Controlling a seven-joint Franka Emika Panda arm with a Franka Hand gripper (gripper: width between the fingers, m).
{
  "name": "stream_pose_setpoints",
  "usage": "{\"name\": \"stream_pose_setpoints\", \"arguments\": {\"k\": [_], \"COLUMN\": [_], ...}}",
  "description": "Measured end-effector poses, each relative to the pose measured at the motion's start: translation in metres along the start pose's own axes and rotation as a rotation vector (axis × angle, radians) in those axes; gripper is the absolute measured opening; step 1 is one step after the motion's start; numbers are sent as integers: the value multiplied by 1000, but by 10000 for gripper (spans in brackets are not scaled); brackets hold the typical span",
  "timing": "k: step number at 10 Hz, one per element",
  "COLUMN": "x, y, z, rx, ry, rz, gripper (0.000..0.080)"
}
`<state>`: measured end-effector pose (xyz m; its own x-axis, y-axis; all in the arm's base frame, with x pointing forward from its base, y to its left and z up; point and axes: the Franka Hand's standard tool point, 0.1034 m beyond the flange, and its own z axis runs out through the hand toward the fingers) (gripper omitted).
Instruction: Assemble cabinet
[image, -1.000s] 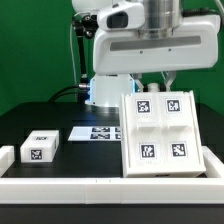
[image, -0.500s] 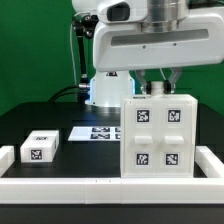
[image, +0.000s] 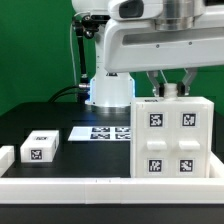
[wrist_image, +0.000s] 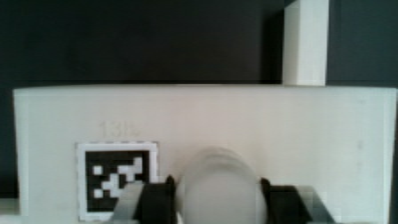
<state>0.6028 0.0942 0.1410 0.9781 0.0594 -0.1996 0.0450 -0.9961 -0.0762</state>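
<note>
Clamping the cabinet (image: 167, 138) by its top knob, the gripper (image: 170, 92) holds it upright, probably to set it squarely down; it stands just beside the marker board (image: 100, 133), on the exterior view's right.

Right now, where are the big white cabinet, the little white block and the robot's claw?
cabinet (image: 174, 140): exterior view, middle of its tagged front face.
small block (image: 40, 148): exterior view, middle of the block.
gripper (image: 171, 90): exterior view, midway between its fingertips.
</note>
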Motion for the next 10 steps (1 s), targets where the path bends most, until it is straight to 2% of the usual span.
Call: {"name": "stream_pose_setpoints", "arguments": {"k": [2, 6, 7, 8, 9, 10], "x": [4, 4, 4, 4, 4, 4], "y": [-7, -5, -5, -5, -5, -5], "z": [-1, -1, 0, 0, 0, 0], "rx": [-6, -7, -7, -7, -7, -7], "ry": [8, 10, 9, 9, 9, 9], "rz": [-14, -20, -20, -20, -20, -20], "gripper": [216, 216, 310, 446, 446, 605]}}
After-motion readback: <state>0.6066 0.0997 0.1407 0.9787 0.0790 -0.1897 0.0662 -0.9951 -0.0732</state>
